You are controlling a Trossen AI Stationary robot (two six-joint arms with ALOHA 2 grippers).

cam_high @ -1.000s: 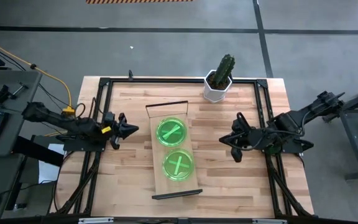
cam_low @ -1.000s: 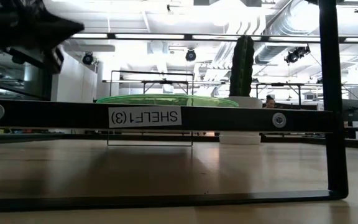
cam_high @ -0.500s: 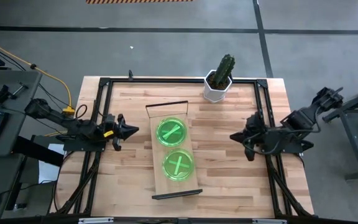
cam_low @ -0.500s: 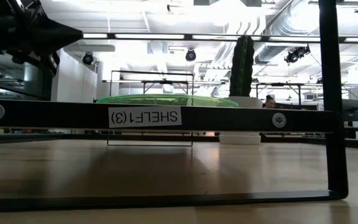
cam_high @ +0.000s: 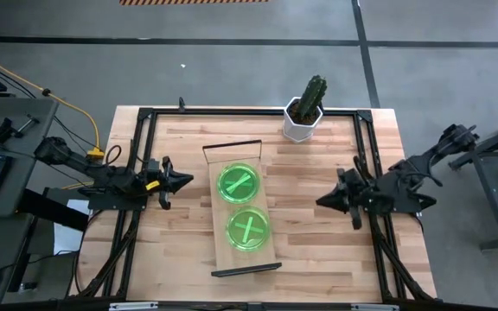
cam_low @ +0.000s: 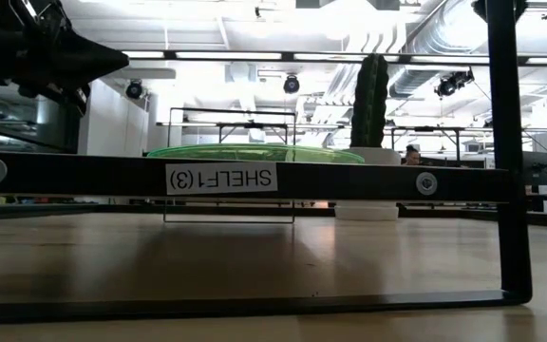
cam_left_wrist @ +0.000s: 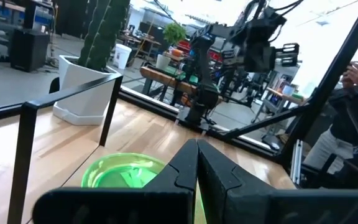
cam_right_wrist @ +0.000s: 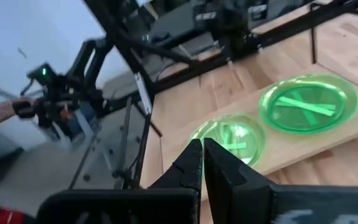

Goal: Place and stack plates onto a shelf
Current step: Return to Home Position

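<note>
The light-wood shelf [cam_high: 220, 207] lies mid-table with a dark frame at each end. Green plates rest flat on it in two spots. Both spots show crossed bars, as of plates stacked. The low view shows a green plate edge [cam_low: 254, 150] above the shelf's labelled frame bar [cam_low: 254, 178]. My left gripper [cam_high: 188, 180] is shut and hovers left of the shelf, level with the far plate. My right gripper [cam_high: 320, 202] is shut and hovers right of the shelf. Both wrist views show shut fingers [cam_left_wrist: 197, 149] [cam_right_wrist: 199, 146] pointing at the plates [cam_left_wrist: 123, 171] [cam_right_wrist: 308, 102].
A white hexagonal pot with a cactus [cam_high: 305, 111] stands at the table's far edge, right of the shelf's far end. A black rail frame [cam_high: 249, 111] runs round the tabletop. Bare wood lies on both sides of the shelf. A person's hand [cam_right_wrist: 17, 109] shows beyond the table.
My right gripper has drawn back from the shelf toward the table's right edge and a little toward the near edge, turning as it went. My left gripper has dipped slightly in the low view. The plates and the shelf have stayed put.
</note>
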